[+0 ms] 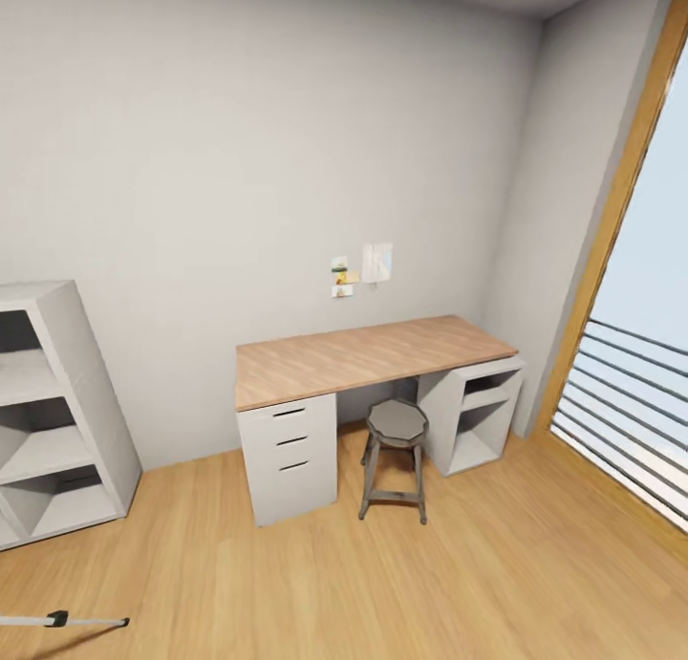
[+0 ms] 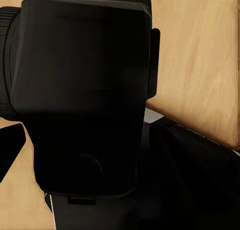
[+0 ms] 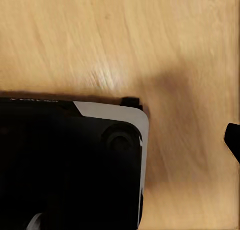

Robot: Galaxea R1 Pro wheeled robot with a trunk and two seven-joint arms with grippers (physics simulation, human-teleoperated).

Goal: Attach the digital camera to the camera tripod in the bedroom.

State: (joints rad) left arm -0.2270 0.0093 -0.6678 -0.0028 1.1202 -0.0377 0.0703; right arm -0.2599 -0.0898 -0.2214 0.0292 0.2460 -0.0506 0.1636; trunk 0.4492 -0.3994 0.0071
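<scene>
One rigid, probably fragile digital camera (image 2: 82,98) was seen close against the left end effector, best gripped by its body; whether either end effector was closed could not be told.

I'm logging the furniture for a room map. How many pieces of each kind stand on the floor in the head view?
Desk: 1
Stool: 1
Cubby shelf unit: 1
Camera tripod, one leg in view: 1
Total: 4
</scene>
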